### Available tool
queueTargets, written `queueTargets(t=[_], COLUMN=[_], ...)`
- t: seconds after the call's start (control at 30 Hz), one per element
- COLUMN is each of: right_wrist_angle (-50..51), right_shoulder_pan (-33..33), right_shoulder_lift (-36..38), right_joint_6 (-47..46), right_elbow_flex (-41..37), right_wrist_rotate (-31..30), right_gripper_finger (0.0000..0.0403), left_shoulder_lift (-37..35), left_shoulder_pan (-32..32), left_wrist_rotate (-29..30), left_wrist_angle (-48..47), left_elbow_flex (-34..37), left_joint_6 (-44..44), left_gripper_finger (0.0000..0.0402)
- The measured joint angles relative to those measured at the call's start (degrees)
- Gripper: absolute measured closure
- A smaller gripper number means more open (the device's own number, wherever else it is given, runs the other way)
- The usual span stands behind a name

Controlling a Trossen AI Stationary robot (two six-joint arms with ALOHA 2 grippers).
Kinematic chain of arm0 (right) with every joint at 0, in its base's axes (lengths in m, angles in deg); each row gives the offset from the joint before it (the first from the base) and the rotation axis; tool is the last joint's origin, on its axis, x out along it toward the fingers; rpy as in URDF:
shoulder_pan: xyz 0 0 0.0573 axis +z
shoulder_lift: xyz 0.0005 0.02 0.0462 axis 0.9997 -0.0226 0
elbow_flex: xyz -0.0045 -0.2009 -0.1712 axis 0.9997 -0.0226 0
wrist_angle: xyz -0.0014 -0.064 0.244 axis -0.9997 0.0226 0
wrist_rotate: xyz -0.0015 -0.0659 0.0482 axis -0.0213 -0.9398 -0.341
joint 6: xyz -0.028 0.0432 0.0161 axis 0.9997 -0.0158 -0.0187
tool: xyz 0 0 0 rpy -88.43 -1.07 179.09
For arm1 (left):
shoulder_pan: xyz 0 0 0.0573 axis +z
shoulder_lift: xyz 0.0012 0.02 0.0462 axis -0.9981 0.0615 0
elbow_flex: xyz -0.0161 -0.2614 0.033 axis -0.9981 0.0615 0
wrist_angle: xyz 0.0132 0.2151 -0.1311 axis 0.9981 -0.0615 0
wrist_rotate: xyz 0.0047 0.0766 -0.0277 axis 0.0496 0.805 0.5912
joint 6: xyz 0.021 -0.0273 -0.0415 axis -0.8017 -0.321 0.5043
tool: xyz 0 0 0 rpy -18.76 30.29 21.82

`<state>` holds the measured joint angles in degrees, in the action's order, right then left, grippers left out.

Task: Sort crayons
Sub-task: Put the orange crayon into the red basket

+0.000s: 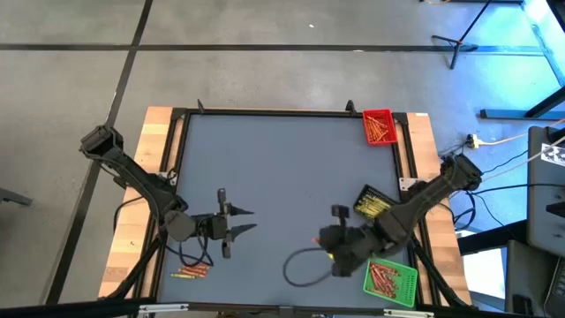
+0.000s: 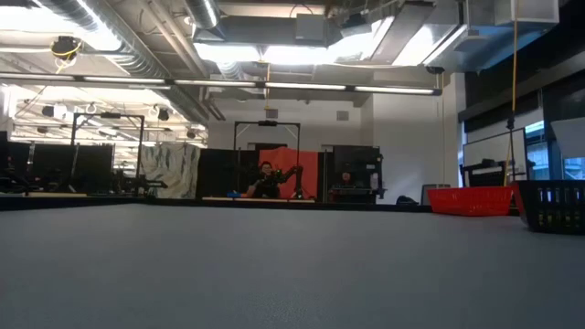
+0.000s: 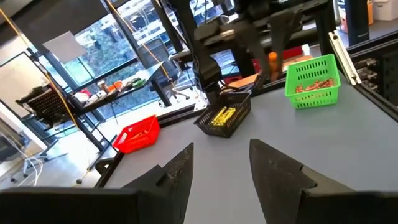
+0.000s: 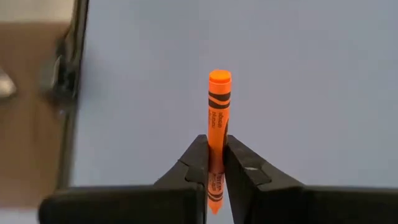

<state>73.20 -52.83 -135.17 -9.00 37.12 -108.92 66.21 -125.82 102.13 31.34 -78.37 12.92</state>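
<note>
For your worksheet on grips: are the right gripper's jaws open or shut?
Shut. In the right wrist view the right gripper has both jaws pressed against an orange crayon.

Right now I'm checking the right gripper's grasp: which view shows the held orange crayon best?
The right wrist view: the orange crayon fills the frame, pinched between the right gripper. The left wrist view shows it small and distant. The high view shows only its end, and the low view doesn't show it.

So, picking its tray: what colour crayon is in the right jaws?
Orange crayon, clearest in the right wrist view.
</note>
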Motion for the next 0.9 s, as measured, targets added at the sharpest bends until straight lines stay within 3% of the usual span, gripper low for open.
queueTargets(t=[0.3, 0.53, 0.67, 0.9], right_wrist_angle=[12.76, 13.24, 13.42, 13.24], right_shoulder_pan=[12.44, 21.39, 24.38, 25.66], right_shoulder_lift=[0.02, 0.04, 0.02, 0.0], right_joint_6=[-27.6, -50.21, -56.3, -58.05], right_elbow_flex=[-1.03, -5.2, -8.54, -9.44], right_wrist_rotate=[3.95, 11.74, 13.16, 11.59], right_gripper_finger=[0.0371, 0.0371, 0.0371, 0.0371], left_shoulder_lift=[0.0, 0.0, 0.0, 0.0], left_shoulder_pan=[1.72, 3.45, 4.4, 5.84], left_wrist_rotate=[-1.02, -1.01, -0.98, -0.98], left_wrist_angle=[-0.19, -0.35, -0.33, -0.34], left_elbow_flex=[0.0, 0.0, 0.0, 0.0], left_joint_6=[-0.5, -3.48, -3.9, -4.95], left_gripper_finger=[0.026, 0.026, 0.026, 0.026])
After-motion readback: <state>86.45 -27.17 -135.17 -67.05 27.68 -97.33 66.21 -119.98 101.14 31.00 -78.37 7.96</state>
